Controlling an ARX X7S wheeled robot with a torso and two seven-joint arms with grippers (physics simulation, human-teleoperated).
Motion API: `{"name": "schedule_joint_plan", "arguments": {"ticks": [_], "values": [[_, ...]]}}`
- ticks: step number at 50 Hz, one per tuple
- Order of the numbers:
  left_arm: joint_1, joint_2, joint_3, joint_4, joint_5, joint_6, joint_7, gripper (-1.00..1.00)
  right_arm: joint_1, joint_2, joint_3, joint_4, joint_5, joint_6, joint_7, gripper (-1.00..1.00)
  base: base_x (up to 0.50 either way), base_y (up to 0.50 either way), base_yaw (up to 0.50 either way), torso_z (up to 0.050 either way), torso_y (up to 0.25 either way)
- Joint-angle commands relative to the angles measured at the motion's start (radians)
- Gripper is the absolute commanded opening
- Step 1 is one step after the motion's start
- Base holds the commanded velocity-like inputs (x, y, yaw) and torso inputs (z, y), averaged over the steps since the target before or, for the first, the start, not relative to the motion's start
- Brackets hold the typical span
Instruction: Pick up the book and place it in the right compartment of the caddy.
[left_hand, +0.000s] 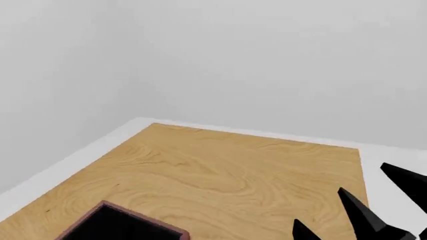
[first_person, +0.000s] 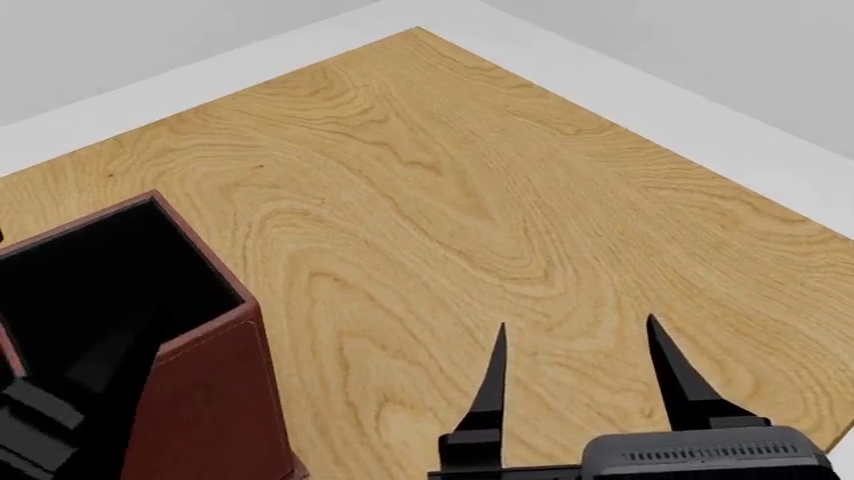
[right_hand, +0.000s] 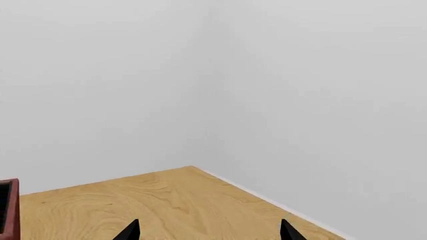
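The book is not in any view. The caddy (first_person: 200, 400) stands at the lower left of the head view, red-brown with a tall stitched wall. One squarish black-lined compartment (first_person: 107, 280) shows; the rest is cut off. Its corner also shows in the left wrist view (left_hand: 133, 220) and right wrist view (right_hand: 8, 210). My right gripper (first_person: 587, 380) is open and empty above the bare wooden table, right of the caddy; it also shows in its own wrist view (right_hand: 209, 231). My left gripper (left_hand: 213, 235) hangs over the caddy's corner, with one fingertip (left_hand: 301, 232) visible far out to the side.
The wooden table (first_person: 441, 180) has a white border and ends at pale walls behind. Black parts of my left arm (first_person: 40, 425) overlap the caddy's opening. The right gripper's fingers (left_hand: 363, 212) appear in the left wrist view.
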Motion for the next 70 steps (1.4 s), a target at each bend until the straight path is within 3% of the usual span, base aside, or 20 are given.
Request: {"name": "schedule_joint_plan", "arguments": {"ticks": [1, 16, 35, 55, 70], "values": [[-0.154, -0.135, 0.154, 0.109, -0.297, 0.248, -0.116, 1.0, 0.005, 0.0, -0.006, 0.013, 0.008, -0.006, 0.0, 1.0, 0.0, 0.0, 0.0, 0.0, 0.0], [-0.225, -0.185, 0.328, 0.218, -0.286, 0.378, -0.121, 1.0, -0.014, 0.011, 0.014, -0.013, 0.021, -0.015, 0.012, 1.0, 0.0, 0.0, 0.0, 0.0, 0.0], [0.05, -0.154, 0.31, 0.229, -0.226, 0.358, -0.131, 1.0, -0.012, 0.017, 0.003, -0.017, 0.024, -0.016, 0.021, 1.0, 0.0, 0.0, 0.0, 0.0, 0.0], [0.174, -0.143, 0.374, 0.227, -0.118, 0.377, -0.126, 1.0, -0.009, 0.022, -0.005, -0.004, 0.03, -0.025, 0.024, 1.0, 0.0, 0.0, 0.0, 0.0, 0.0], [0.274, -0.156, 0.384, 0.092, 0.01, 0.338, 0.016, 1.0, -0.008, 0.025, -0.013, 0.005, 0.035, -0.03, 0.026, 1.0, 0.0, 0.0, 0.0, 0.0, 0.0]]}}
